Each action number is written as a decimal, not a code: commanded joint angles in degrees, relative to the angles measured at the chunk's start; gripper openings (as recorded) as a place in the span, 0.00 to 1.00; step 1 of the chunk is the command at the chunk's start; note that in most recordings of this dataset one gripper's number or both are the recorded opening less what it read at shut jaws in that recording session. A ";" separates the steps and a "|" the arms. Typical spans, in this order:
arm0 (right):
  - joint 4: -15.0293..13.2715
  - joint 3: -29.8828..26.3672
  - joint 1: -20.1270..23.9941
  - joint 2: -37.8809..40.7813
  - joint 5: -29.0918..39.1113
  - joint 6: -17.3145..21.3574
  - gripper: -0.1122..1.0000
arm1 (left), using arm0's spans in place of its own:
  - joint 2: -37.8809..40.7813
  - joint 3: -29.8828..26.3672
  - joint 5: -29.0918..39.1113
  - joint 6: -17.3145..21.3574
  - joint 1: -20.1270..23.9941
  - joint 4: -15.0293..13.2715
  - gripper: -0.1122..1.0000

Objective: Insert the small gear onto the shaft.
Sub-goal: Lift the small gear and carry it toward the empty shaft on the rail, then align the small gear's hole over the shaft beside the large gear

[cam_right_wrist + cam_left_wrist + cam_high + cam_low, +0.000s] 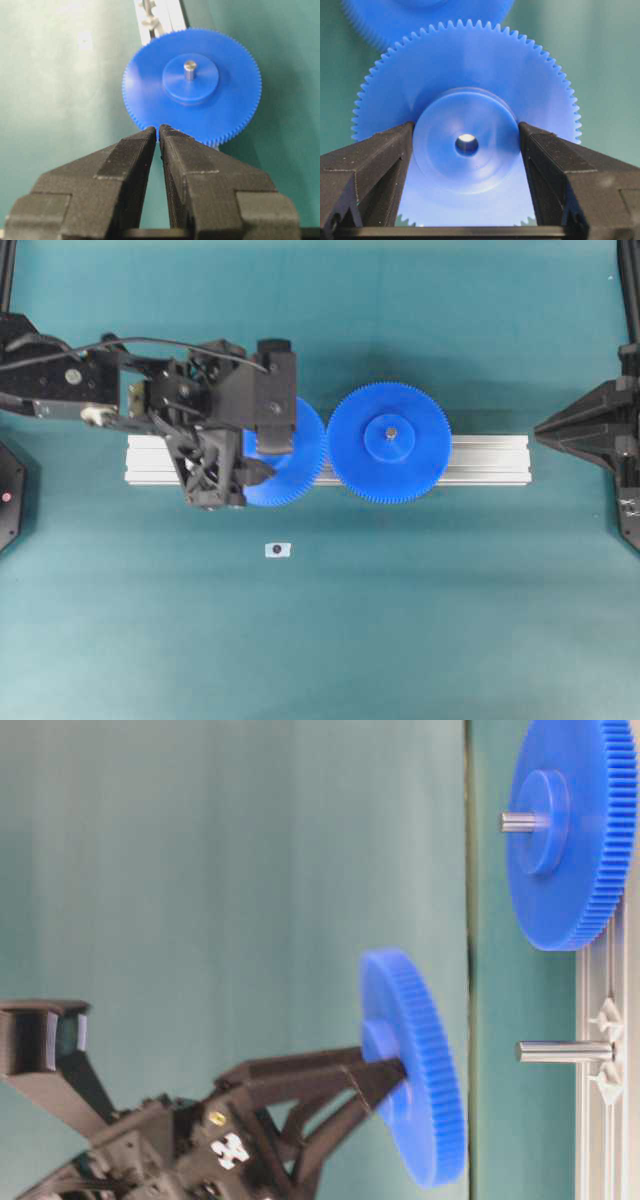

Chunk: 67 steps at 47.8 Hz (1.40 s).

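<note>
**Small gear held by its hub, facing the shaft**

The left claw (466, 150) clamps the small gear (465, 105) by its raised hub, leaving the centre hole unobstructed for the shaft (563, 1051); in the table-level view the gear hangs clear of the pin's tip, not yet threaded; the wider gear (390, 442) already sits on the rail (490, 460); the right claw (158, 131) waits pinched together, holding nothing, well apart.

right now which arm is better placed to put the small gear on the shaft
Left. Its tool is shut on the small gear by the hub, near the shaft. The right tool is shut and empty.
</note>
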 commanded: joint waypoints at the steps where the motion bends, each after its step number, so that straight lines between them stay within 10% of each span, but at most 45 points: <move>1: -0.09 -0.53 -0.18 0.00 -0.44 0.44 0.34 | -1.67 -0.70 -0.35 0.26 0.09 0.09 0.74; 67: -0.09 -0.09 -0.18 -0.35 -0.26 0.53 0.34 | 8.70 -3.08 0.79 0.44 2.37 0.09 0.74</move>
